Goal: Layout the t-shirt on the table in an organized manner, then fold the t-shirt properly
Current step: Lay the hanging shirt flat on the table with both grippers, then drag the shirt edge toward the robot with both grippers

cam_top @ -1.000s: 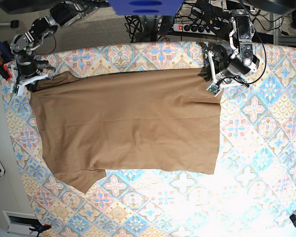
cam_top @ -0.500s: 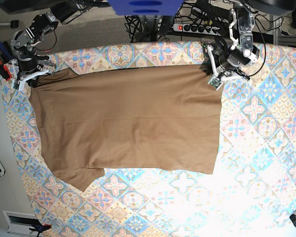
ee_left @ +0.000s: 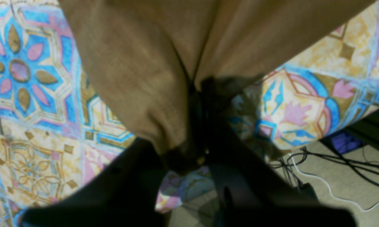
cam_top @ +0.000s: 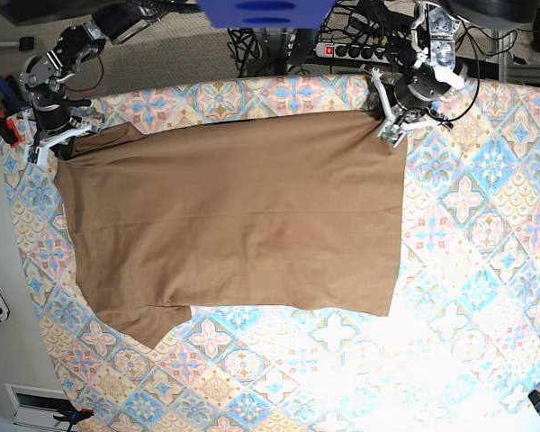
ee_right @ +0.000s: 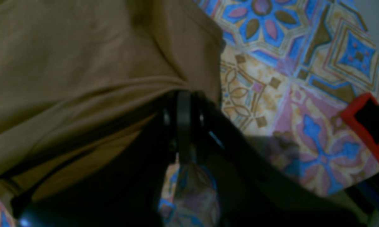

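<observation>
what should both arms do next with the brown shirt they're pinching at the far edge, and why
Probably lower and let go. The left gripper and right gripper are each shut on a far corner of the plain tan-brown fabric t-shirt, which already lies stretched nearly flat across the pastel tile-patterned table. Only a sleeve sticks out at the near edge, so folding could follow.

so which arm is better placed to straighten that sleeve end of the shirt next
Probably the right gripper: it is shut on the t-shirt at the sleeve end. The left gripper pinches the opposite hem corner.
</observation>
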### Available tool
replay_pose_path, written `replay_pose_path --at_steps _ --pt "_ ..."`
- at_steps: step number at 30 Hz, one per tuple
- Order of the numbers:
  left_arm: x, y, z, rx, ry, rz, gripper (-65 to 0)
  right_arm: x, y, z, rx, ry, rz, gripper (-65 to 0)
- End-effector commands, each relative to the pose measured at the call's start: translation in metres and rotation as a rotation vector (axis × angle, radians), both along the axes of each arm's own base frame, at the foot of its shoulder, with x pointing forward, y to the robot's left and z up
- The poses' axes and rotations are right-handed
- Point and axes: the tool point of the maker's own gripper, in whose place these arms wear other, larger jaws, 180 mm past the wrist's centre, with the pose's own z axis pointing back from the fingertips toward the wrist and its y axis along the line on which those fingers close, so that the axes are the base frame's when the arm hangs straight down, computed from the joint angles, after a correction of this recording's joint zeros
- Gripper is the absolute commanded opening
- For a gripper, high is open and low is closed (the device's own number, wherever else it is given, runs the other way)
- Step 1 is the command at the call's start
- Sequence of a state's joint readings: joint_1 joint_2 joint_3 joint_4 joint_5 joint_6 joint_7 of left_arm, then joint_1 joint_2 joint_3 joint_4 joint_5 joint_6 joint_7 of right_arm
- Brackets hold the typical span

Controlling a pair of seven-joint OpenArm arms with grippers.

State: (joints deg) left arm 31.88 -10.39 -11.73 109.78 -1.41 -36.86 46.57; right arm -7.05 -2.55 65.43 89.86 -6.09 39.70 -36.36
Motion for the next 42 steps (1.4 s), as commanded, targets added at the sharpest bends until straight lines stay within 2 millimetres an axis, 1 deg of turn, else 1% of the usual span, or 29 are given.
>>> replay_pose_path --at_steps 1,2,4,6,8,12,14,16,17,20,23,25,27,29,32,34,37,39,42 --pt "-0.039 -0.004 -0.017 0.009 0.156 -0.029 -65.0 0.006 -0.01 0.016 -0.039 -0.05 0.0 -65.0" --pt "-0.036 -0.004 -0.016 0.002 0.148 -0.003 -65.0 0.009 -0.01 0.019 -0.044 -0.069 0.002 -65.0" --pt "-0.019 -0.006 -0.007 -0.008 0.091 0.016 -65.0 0.014 -0.01 0.026 -0.057 -0.116 0.006 -65.0" --pt "-0.012 -0.009 0.002 -0.008 0.061 0.014 -65.0 0.017 -0.011 0.03 -0.066 -0.143 0.009 -65.0" --pt "-0.005 -0.016 0.012 -0.033 0.024 0.019 -65.0 0.019 -0.011 0.033 -0.071 -0.16 0.01 -65.0" --pt "0.008 -0.028 0.021 -0.11 -0.017 0.033 -65.0 0.02 -0.01 0.034 -0.07 -0.166 0.013 -65.0" --pt "0.01 -0.032 0.024 -0.148 -0.027 0.044 -65.0 0.021 -0.01 0.036 -0.073 -0.175 0.014 -65.0" --pt "0.016 -0.024 0.029 -0.174 -0.049 0.085 -65.0 0.025 -0.011 0.042 -0.082 -0.211 0.017 -65.0" --pt "0.023 -0.022 0.033 -0.194 -0.07 0.109 -65.0 0.029 -0.007 0.043 -0.084 -0.223 0.03 -65.0" --pt "0.034 -0.007 0.04 -0.191 -0.104 0.158 -65.0 0.035 -0.003 0.047 -0.086 -0.248 0.049 -65.0" --pt "0.042 -0.002 0.043 -0.181 -0.125 0.158 -65.0 0.037 -0.002 0.048 -0.085 -0.253 0.052 -65.0" --pt "0.043 0.002 0.044 -0.173 -0.127 0.148 -65.0 0.037 -0.002 0.048 -0.086 -0.254 0.052 -65.0" --pt "0.043 0.002 0.045 -0.174 -0.129 0.15 -65.0 0.037 -0.002 0.048 -0.086 -0.254 0.052 -65.0" --pt "0.05 0.001 0.048 -0.178 -0.146 0.15 -65.0 0.037 -0.002 0.048 -0.086 -0.254 0.052 -65.0" --pt "0.059 0.012 0.053 -0.17 -0.179 0.193 -65.0 0.038 -0.001 0.048 -0.085 -0.254 0.055 -65.0" --pt "0.067 0.022 0.057 -0.157 -0.198 0.231 -65.0 0.045 0.007 0.047 -0.078 -0.256 0.083 -65.0" --pt "0.076 0.037 0.06 -0.115 -0.181 0.259 -65.0 0.056 0.022 0.046 -0.066 -0.259 0.134 -65.0" --pt "0.081 0.044 0.062 -0.089 -0.166 0.272 -65.0 0.058 0.026 0.046 -0.063 -0.259 0.146 -65.0" --pt "0.087 0.047 0.065 -0.068 -0.159 0.272 -65.0 0.06 0.029 0.046 -0.061 -0.26 0.155 -65.0"
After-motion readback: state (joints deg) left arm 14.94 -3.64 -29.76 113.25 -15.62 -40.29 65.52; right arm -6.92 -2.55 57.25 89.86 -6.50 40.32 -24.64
